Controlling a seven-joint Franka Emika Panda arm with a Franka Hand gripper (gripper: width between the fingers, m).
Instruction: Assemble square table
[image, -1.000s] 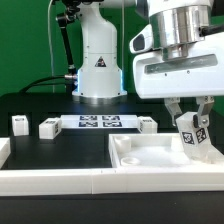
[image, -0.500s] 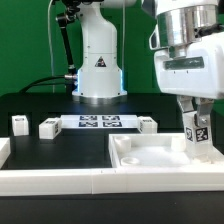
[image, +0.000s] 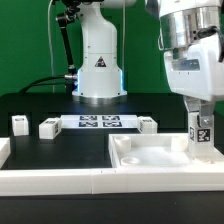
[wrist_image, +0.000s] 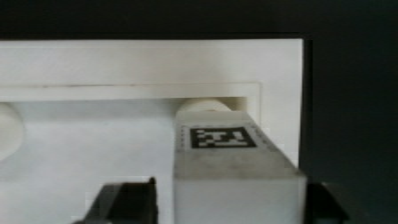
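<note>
White plastic square slab with raised rim (image: 150, 160) lies lower right on black counter (image: 70, 150). White blocky tagged leg (image: 202, 138) stands upright at slab's corner by frame's right edge, pincer (image: 201, 113) straddling it; clamped or loosened, cannot tell. Loose across mid-frame: far-left leg (image: 18, 124), second leg (image: 47, 127), centre leg (image: 147, 124). Judged: first leg placed, seating unconfirmed; three left.

Matte black table (image: 60, 150), with the marker board (image: 100, 122), a thin flat white strip of printed tags, lying toward the back. A long low white plastic border wall (image: 50, 181) runs along the front.
</note>
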